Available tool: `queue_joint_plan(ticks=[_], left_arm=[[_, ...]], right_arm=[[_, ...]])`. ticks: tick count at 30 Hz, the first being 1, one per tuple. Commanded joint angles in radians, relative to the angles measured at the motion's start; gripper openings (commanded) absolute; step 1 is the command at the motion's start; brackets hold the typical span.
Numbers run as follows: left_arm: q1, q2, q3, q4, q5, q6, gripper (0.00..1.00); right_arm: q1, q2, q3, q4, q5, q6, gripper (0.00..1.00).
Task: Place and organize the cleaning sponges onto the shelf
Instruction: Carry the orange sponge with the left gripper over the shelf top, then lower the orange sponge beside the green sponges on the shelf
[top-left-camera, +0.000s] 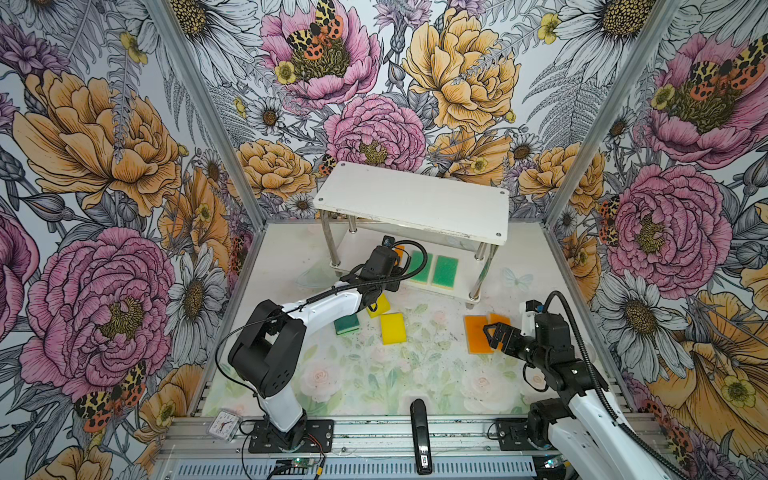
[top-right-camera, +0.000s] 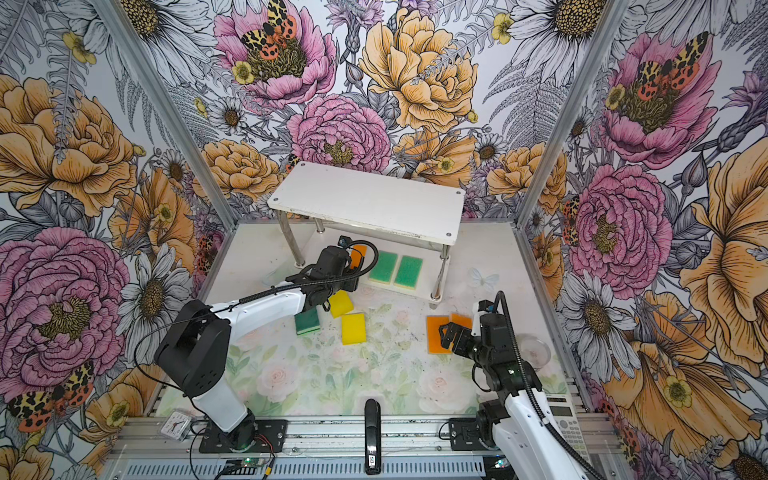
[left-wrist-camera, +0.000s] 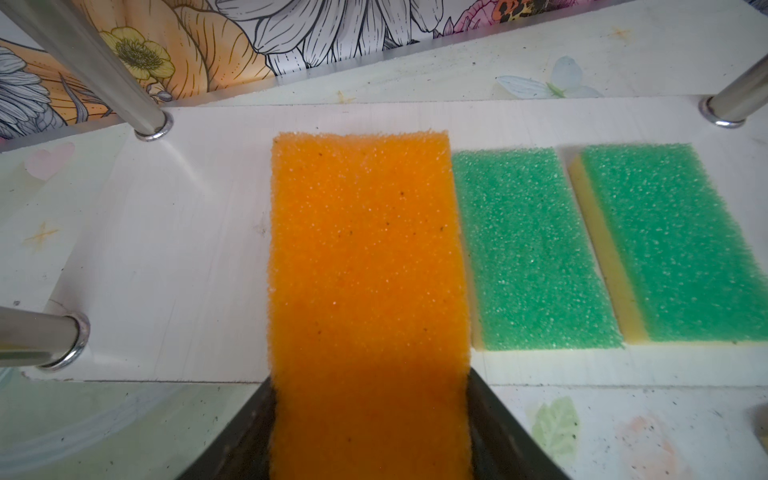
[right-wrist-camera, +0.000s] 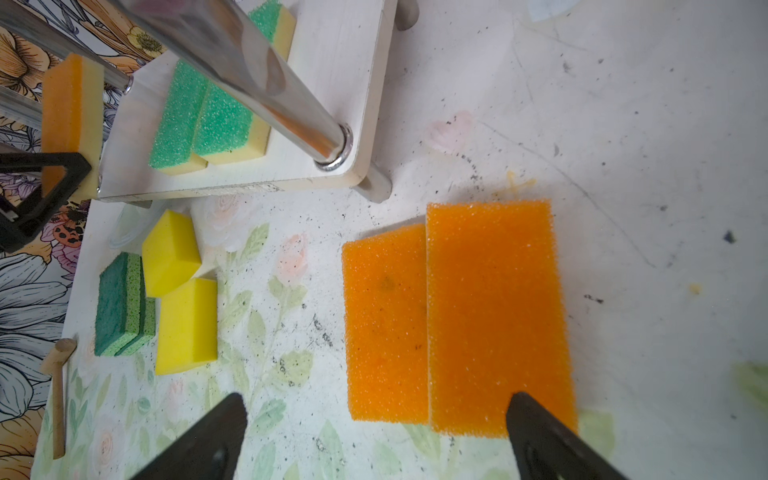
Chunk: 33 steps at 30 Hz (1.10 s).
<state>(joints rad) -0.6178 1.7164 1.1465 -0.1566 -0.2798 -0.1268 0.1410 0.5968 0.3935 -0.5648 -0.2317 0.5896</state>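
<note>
On floral-walled bench (right-wrist-camera: 623, 124), grips one orange sponge (left-wrist-camera: 365, 249) in left claw (left-wrist-camera: 370, 376) over lower board of shelf (left-wrist-camera: 166, 249), two light green sponges (left-wrist-camera: 532, 249) just beside that claw; hangs right claw (right-wrist-camera: 376, 399) released above two loose orange sponges (right-wrist-camera: 494, 311).

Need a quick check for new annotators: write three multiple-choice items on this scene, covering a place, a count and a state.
1. Where on the white two-tier chrome-post shelf do the two light green rectangular foam sponges lie?
A. Top board. B. Lower board. C. Neither.
2. How many orange rectangular foam sponges lie on the table by the right gripper?
A. One. B. Three. C. Two.
3. What is the left gripper doing?
A. Shut on a third orange sponge. B. Open, empty. C. Shut on a yellow sponge.
Key: 1 B, both top views show them on it; 2 C, the right wrist view shows two side by side; 3 A, the left wrist view shows it gripping the sponge's end.
</note>
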Motion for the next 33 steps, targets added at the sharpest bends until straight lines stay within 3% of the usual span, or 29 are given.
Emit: queue_joint_plan(ticks=[1,11,33], left_arm=[[0.009,0.033,0.038,0.04,0.044,0.026,0.64],[0.012,0.146,0.109,0.029,0.051,0.029,0.62],[0.02,0.198,0.172,0.006,0.029,0.041,0.63]], right_arm=[[0.007,-0.003,0.015,0.013,0.017,-0.013,1.0],[0.008,0.005,0.022,0.013,0.017,-0.017,1.0],[0.007,0.024,0.026,0.013,0.02,-0.025,1.0]])
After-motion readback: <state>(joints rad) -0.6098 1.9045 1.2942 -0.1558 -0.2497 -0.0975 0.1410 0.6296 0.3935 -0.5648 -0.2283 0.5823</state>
